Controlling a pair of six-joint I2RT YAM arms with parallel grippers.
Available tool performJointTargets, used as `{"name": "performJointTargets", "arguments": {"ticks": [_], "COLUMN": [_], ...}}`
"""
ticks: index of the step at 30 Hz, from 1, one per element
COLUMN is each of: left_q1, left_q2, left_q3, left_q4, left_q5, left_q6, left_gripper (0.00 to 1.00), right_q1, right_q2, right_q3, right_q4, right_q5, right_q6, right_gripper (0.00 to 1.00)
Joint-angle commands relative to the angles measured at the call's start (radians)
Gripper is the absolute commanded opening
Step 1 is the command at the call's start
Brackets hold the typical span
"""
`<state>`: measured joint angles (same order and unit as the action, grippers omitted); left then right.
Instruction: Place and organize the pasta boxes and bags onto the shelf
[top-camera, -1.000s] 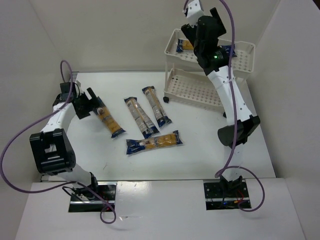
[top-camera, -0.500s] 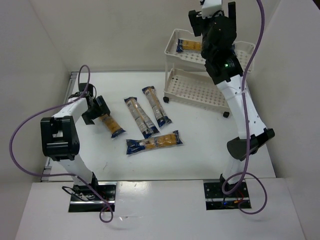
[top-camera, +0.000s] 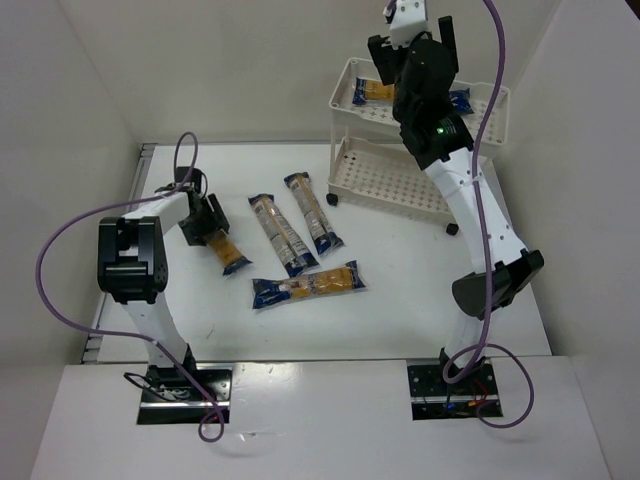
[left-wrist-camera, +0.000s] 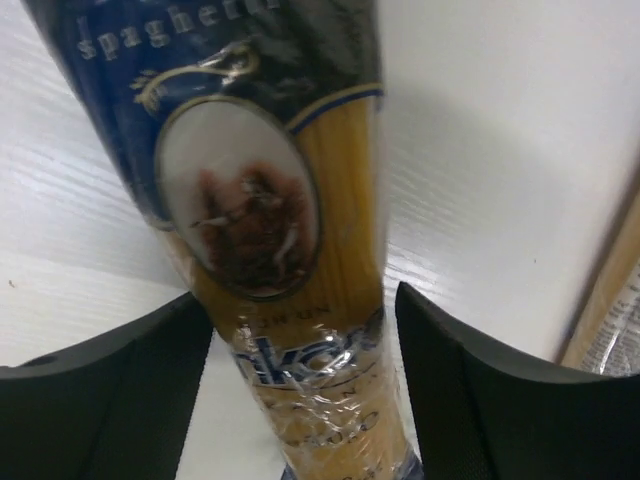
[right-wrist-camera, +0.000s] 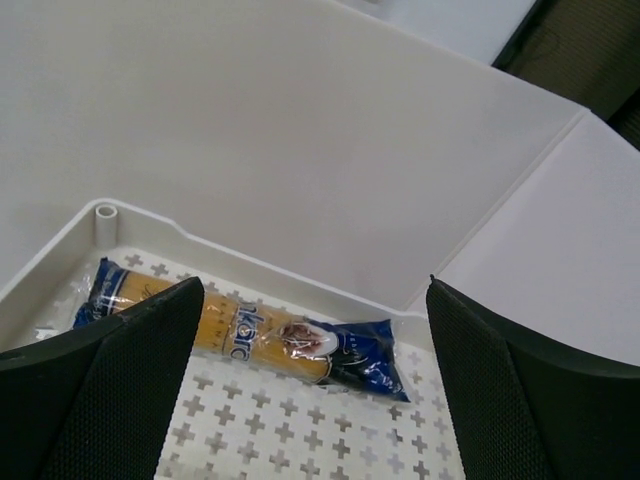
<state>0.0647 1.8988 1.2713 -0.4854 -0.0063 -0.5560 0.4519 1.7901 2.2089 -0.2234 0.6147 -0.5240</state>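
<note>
Three pasta bags (top-camera: 281, 234) lie on the white table between the arms, one of them crosswise (top-camera: 305, 285). A further bag (top-camera: 232, 260) lies at the left, and my left gripper (top-camera: 205, 225) is open and straddles its upper end. In the left wrist view this bag (left-wrist-camera: 285, 200) runs between the two black fingers (left-wrist-camera: 120, 390). It still rests on the table. The cream shelf (top-camera: 385, 180) stands at the back right. One bag (right-wrist-camera: 250, 335) lies on its top tray (right-wrist-camera: 300, 420). My right gripper (top-camera: 412, 45) hangs open and empty above it.
White walls close in the table at the back and on both sides. The shelf's lower tray holds nothing. Purple cables loop from both arms. The arm bases stand at the near edge.
My left gripper has swung right and come down over the leftmost bag's upper end. My right gripper has lifted away from the top tray, leaving the bag lying there.
</note>
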Motion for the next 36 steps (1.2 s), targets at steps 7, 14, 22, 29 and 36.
{"name": "performJointTargets", "arguments": {"ticks": [7,14,22,29,36], "left_q1": [-0.014,-0.023,-0.075,-0.143,-0.351], "left_q2": [0.049,-0.038,-0.179,-0.23,-0.141], "left_q3": [-0.004,0.108,0.276,0.423,0.758], "left_q4": [0.036,0.097,0.149,0.258,0.545], "left_q5": [-0.038,-0.009,-0.156,-0.267,-0.311], "left_q6": [0.093,0.466,0.886,1.073,1.471], "left_gripper": [0.01,0.0,0.0,0.0,0.0], "right_q1": [0.008,0.008,0.008,-0.053,-0.223], "right_q2": [-0.052,-0.092,-0.184,-0.305,-0.46], "right_q3": [-0.041,-0.092,-0.199,-0.328,-0.411], "right_q4": [0.075,0.094,0.156,0.268,0.249], "right_q5": [0.007,-0.012,0.006,0.043,0.03], "right_q6": [-0.004,-0.004,-0.036,-0.065,0.05], "right_gripper": [0.82,0.6,0.57,0.57,0.57]}}
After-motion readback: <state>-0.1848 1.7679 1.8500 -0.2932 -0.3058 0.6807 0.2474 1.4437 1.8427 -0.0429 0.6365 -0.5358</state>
